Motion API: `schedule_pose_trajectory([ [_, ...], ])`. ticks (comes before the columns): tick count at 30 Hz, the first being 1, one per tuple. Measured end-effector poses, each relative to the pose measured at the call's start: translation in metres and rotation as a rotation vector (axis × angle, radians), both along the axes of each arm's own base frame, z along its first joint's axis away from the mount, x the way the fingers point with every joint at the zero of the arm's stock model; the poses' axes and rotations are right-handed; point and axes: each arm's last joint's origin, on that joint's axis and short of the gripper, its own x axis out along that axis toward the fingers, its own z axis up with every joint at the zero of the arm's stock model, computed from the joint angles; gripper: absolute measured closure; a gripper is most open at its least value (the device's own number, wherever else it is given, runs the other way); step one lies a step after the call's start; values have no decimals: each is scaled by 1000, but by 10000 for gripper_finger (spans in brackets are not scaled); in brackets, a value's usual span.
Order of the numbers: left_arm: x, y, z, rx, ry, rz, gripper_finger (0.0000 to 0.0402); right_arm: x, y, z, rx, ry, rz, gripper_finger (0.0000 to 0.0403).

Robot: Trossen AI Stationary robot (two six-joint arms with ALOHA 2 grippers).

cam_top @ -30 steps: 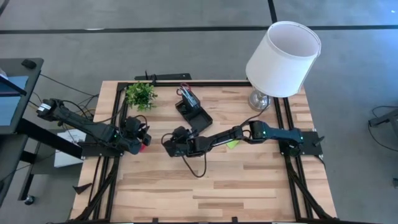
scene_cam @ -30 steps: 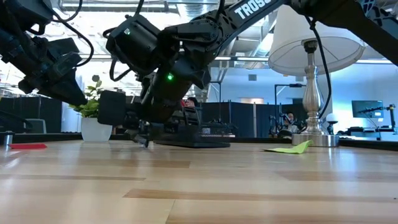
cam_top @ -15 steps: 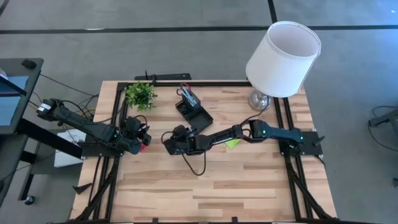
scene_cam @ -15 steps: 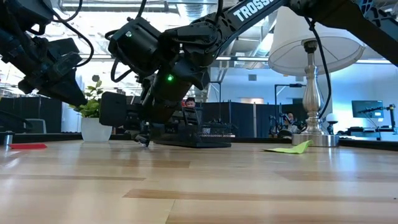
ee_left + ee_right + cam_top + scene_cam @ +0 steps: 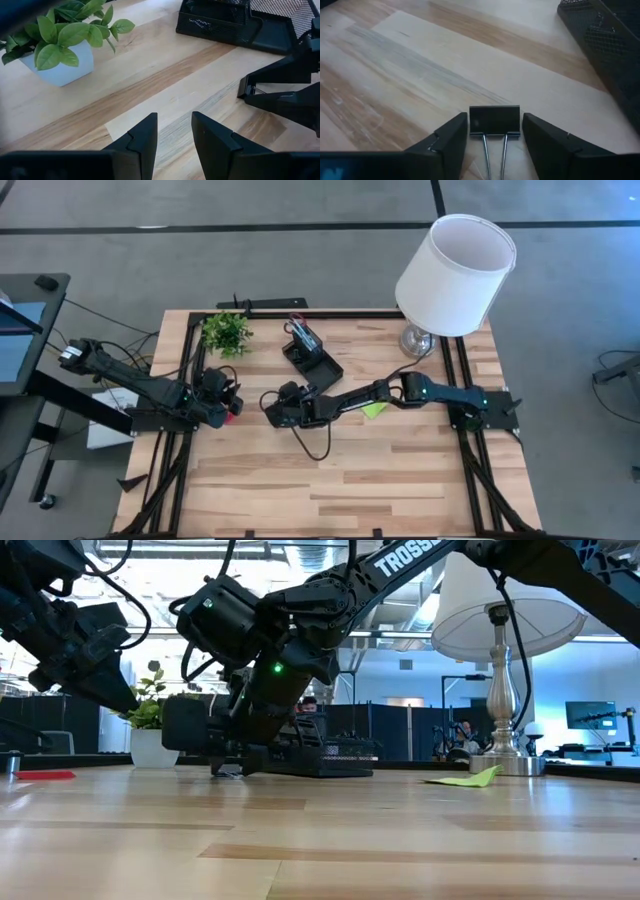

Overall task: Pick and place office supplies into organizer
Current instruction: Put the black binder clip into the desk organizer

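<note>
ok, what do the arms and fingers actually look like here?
Both arms are dark, near-black jointed links with loose black cables looping along them. The right arm carries white block lettering, and a small green light glows on its wrist. The right gripper has two dark, flat, wedge-shaped fingers; the left gripper has the same blocky dark fingers. Something red shows at the left gripper in the high view.

The table (image 5: 420,75) is smooth, pale wood. The organizer (image 5: 605,45) is black wire mesh. The clip (image 5: 494,120) is matt black metal with shiny wire handles
</note>
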Motion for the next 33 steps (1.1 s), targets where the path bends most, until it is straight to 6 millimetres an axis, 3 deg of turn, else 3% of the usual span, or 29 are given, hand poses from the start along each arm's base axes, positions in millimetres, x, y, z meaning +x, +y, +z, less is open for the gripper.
schedule_pose_trajectory([
  [19,-1,0,0,5,12,-1,286,1,-6,1,8,-10,-10,267],
  [28,-2,1,-1,4,17,4,286,2,-7,1,10,-22,-18,250],
  [33,-2,1,-1,4,16,4,286,7,-6,10,13,-40,-7,263],
])
